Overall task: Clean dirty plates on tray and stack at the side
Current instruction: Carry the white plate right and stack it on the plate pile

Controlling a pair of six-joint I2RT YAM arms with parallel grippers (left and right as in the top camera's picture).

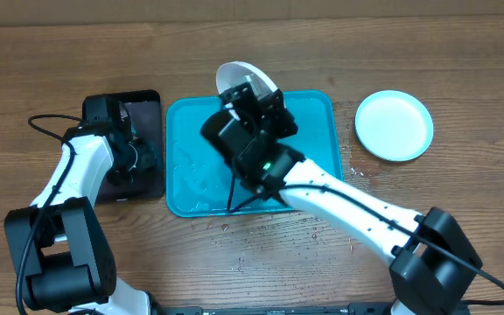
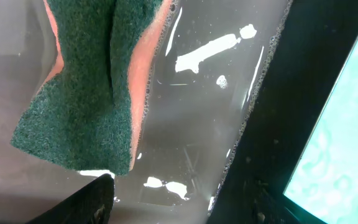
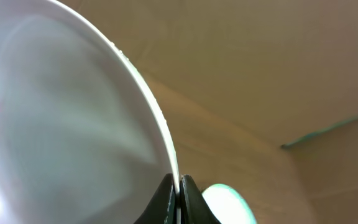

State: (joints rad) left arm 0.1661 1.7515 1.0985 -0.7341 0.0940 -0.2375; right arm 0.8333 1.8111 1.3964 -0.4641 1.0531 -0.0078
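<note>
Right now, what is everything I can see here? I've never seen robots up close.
white plate: 1, white, tilted up over the blue tray's far edge
other plate: 1, white, flat on the table, right of the blue tray
blue tray: 1, turquoise, table centre, wet
black tray: 1, black, left of the blue tray, holding water
sponge: 1, green and orange, in the black tray's water
table: 1, brown wood, under everything
left gripper: 1, black, open, over the black tray
right gripper: 1, black, shut on the white plate's rim
</note>
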